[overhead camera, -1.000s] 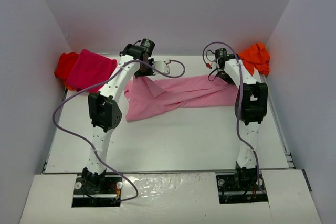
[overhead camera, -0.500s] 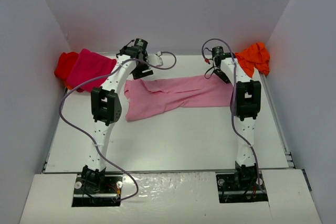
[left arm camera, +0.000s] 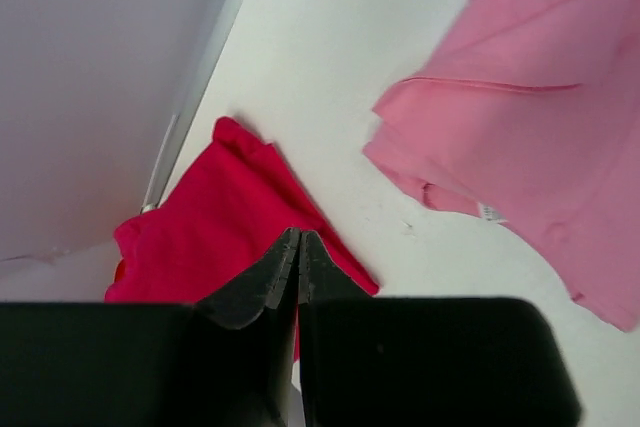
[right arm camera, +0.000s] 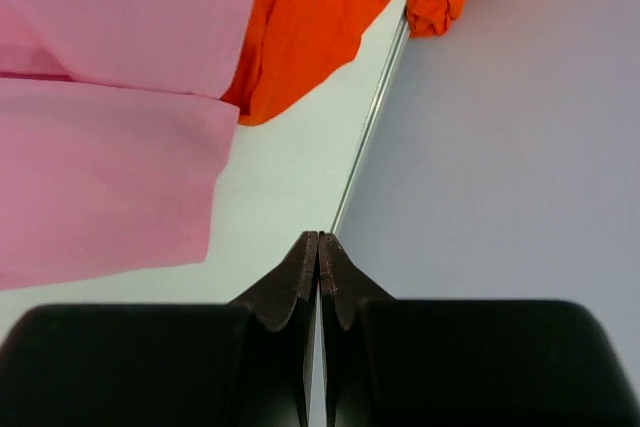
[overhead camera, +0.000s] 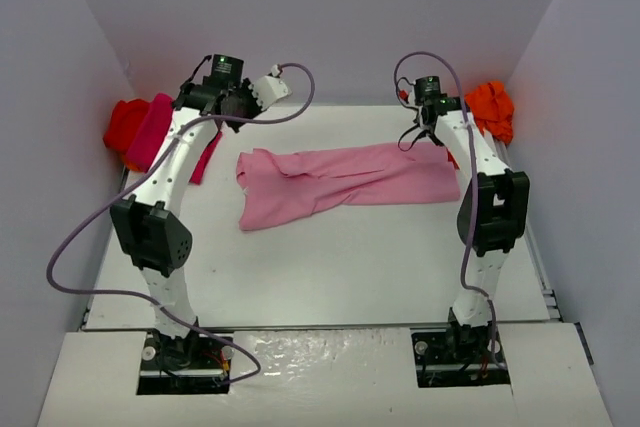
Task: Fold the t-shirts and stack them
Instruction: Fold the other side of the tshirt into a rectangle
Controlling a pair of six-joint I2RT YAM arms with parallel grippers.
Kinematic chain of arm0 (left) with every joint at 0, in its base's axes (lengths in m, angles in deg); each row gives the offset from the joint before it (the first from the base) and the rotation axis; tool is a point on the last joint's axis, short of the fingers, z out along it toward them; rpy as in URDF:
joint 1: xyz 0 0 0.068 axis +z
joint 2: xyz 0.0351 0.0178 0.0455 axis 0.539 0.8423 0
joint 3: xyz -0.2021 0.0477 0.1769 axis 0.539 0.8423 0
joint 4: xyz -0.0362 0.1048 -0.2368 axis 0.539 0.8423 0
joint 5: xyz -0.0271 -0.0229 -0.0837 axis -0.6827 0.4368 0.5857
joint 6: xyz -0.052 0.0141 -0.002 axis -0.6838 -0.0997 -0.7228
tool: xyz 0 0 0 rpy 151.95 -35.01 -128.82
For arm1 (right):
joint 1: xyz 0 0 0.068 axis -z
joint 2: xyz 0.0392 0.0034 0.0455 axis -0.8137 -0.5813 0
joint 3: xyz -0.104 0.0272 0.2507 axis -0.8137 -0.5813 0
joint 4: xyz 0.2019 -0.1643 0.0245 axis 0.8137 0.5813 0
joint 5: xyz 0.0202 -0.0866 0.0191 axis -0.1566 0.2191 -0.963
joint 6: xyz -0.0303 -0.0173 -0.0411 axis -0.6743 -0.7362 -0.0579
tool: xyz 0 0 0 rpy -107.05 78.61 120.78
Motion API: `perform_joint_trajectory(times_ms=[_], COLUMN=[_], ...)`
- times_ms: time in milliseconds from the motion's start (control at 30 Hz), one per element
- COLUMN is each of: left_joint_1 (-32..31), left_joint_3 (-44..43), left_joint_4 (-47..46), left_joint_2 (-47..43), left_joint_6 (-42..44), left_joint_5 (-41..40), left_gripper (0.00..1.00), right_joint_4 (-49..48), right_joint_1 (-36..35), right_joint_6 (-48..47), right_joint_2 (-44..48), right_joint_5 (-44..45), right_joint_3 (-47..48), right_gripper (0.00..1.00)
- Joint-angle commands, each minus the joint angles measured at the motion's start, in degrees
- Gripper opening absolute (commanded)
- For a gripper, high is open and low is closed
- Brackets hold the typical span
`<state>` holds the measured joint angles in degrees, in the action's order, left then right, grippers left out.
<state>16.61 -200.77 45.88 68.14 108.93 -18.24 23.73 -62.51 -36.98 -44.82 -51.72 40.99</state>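
The light pink t-shirt point(overhead camera: 340, 182) point(left arm camera: 540, 97) point(right arm camera: 100, 127) lies spread along the back half of the table, and neither gripper touches it. A magenta t-shirt point(overhead camera: 150, 132) point(left arm camera: 220, 217) rests at the back left, partly over a red one point(overhead camera: 122, 119). The orange t-shirt point(overhead camera: 490, 107) point(right arm camera: 320, 7) is bunched in the back right corner. My left gripper point(overhead camera: 245, 102) point(left arm camera: 297, 235) hangs shut and empty above the magenta shirt's edge. My right gripper point(overhead camera: 425, 122) point(right arm camera: 318, 237) is shut and empty, raised between the pink shirt's right end and the orange shirt.
Grey walls close in the white table point(overhead camera: 330, 267) on the left, back and right. Both arm bases sit at the near edge. Purple cables loop from each arm.
Both grippers have left the pink shirt's back edge, and it now lies flat. The left arm swung left toward the magenta shirt. The right arm rose and shifted right.
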Motion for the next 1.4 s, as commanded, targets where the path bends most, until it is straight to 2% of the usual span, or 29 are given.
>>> perform_joint_trajectory(times_ms=[0, 167, 333, 433, 600, 1000, 1100, 1133, 1167, 1233, 1367], left_joint_1=[-3.4, -8.2, -10.4, -10.7, -10.9, -11.7, -11.9, -11.9, -11.9, -11.7, -12.1], left_joint_3=[7.0, 17.5, 15.4, 12.0, 0.9, -12.0, -14.2, -14.1, -14.1, -14.5, -18.5], left_joint_4=[8.7, 4.8, 4.4, 3.3, 6.6, 9.3, 6.5, 0.9, -0.2, -8.0, -10.8], left_joint_2=[-5.4, -6.7, -1.1, 4.7, 13.9, 25.0, 27.1, 27.5, 27.7, 27.5, 27.9], left_joint_6=[0.6, 0.9, -0.4, -1.2, -1.0, -0.1, -0.9, -3.0, -4.0, -6.3, -8.3], left_joint_5=[10.6, 10.0, 11.9, 12.3, 12.2, 7.1, 3.0, -1.4, -3.2, -5.7, -10.1], left_gripper=[0.0, 0.0, 0.0, 0.0, 0.0, 0.0, 0.0, 0.0, 0.0, 0.0, 0.0], right_joint_4=[0.0, -0.3, -0.8, -1.5, -3.4, -5.6, -5.8, -5.9, -5.9, -6.1, -6.6], right_joint_1=[-3.0, -3.5, -4.0, -4.3, -4.3, -4.6, -4.7, -4.7, -4.8, -4.9, -4.9], right_joint_6=[1.7, 2.0, 5.3, 6.9, 7.8, 8.9, 8.9, 8.9, 8.9, 9.0, 8.7], right_joint_2=[7.2, 6.5, 3.1, 2.4, 3.6, 4.6, 4.4, 4.5, 4.7, 4.9, 5.3], right_joint_5=[-3.1, -7.4, -8.7, -8.1, -7.8, -5.4, -5.1, -5.0, -5.0, -4.9, -4.2], right_joint_3=[-10.4, -13.3, -12.9, -14.6, -18.2, -20.5, -21.0, -21.1, -21.2, -21.8, -22.8], right_gripper=[0.0, 0.0, 0.0, 0.0, 0.0, 0.0, 0.0, 0.0, 0.0, 0.0, 0.0])
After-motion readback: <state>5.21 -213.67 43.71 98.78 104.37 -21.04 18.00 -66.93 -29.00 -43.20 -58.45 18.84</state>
